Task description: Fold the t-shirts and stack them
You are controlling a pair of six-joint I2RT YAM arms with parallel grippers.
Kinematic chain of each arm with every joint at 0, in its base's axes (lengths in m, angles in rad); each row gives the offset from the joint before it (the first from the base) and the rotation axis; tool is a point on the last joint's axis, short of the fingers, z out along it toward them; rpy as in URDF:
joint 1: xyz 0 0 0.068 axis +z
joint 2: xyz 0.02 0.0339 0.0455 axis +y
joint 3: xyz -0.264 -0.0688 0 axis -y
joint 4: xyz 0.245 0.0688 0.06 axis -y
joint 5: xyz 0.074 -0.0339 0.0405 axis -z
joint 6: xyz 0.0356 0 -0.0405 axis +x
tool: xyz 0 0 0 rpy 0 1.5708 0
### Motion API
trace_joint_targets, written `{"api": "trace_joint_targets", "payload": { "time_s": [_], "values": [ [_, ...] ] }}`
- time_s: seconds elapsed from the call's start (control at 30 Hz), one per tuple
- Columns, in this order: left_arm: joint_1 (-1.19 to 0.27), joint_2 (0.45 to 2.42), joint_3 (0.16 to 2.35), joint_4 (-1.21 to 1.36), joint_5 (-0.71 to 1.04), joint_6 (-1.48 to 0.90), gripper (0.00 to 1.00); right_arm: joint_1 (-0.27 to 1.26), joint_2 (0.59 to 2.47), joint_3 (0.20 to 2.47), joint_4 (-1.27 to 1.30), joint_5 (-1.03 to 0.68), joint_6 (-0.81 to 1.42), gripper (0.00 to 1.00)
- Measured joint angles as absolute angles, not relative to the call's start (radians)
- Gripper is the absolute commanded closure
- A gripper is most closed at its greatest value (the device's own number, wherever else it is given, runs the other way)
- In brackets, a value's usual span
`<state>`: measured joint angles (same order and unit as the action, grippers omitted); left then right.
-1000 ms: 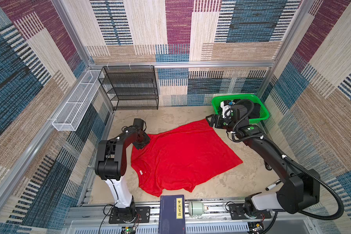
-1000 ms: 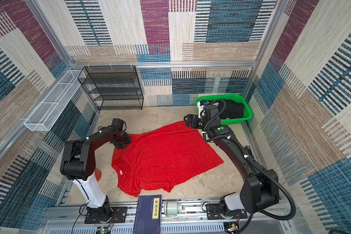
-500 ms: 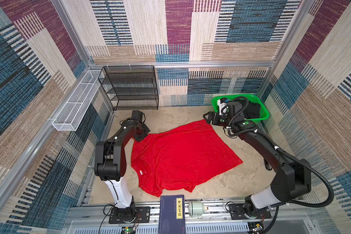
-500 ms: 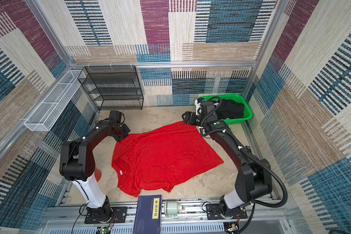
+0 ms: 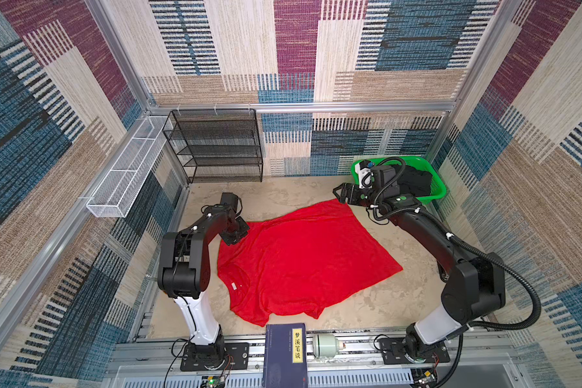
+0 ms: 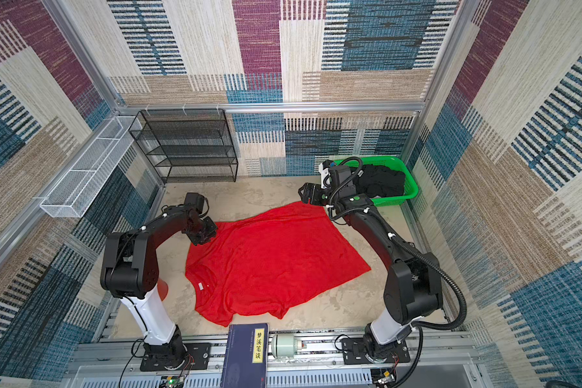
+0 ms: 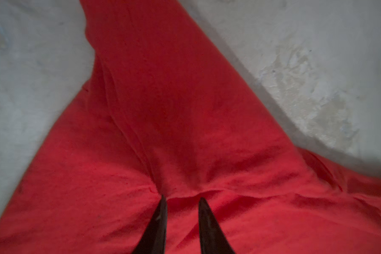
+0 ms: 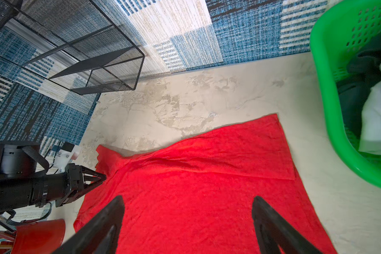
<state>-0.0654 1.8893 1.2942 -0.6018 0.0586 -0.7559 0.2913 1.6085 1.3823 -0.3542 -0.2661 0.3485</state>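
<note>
My right gripper (image 8: pixel 187 199) gaped wide and empty over the bright red cloth t-shirt (image 5: pixel 303 258). My left gripper (image 7: pixel 182 199), barely parted, rested on it; I couldn't tell whether it held. The navy book (image 5: pixel 283 356) had a yellow label (image 5: pixel 297 344) that read 梦溪笔谈.

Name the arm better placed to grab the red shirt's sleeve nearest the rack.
Left: left hand is on the shirt at that sleeve; right hand hangs open over the hem corner.

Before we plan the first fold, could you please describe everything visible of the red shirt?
The red shirt is a soft, short-sleeved knit, spread nearly flat on the table, unfolded except one far edge strip lapped over. Its small white neck tag lies nearest the left arm. The left pincer, jaws slightly apart, rests at a sleeve; grip unclear. The open right pincer hovers over the far corner.
</note>
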Motion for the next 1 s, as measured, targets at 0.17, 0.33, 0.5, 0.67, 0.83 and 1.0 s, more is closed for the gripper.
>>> {"api": "trace_joint_targets", "payload": {
  "time_s": [0.17, 0.33, 0.5, 0.67, 0.83, 1.0],
  "values": [
    [-0.065, 1.905, 1.295, -0.602, 0.059, -0.762, 0.72, 0.291, 1.623, 1.394, -0.361, -0.273, 0.338, 0.09],
    [-0.065, 1.917, 1.301, -0.601, 0.059, -0.766, 0.74, 0.291, 1.633, 1.394, -0.364, -0.281, 0.336, 0.09],
    [-0.063, 1.941, 1.318, -0.603, 0.059, -0.767, 0.87, 0.291, 1.641, 1.399, -0.367, -0.282, 0.335, 0.08],
    [-0.061, 1.948, 1.328, -0.6, 0.059, -0.78, 1.0, 0.291, 1.651, 1.407, -0.368, -0.287, 0.331, 0.08],
    [-0.061, 1.932, 1.335, -0.609, 0.059, -0.783, 1.0, 0.291, 1.664, 1.407, -0.368, -0.294, 0.331, 0.08],
    [-0.061, 1.898, 1.382, -0.628, 0.059, -0.777, 1.0, 0.291, 1.685, 1.42, -0.361, -0.307, 0.332, 0.08]
  ]
}}
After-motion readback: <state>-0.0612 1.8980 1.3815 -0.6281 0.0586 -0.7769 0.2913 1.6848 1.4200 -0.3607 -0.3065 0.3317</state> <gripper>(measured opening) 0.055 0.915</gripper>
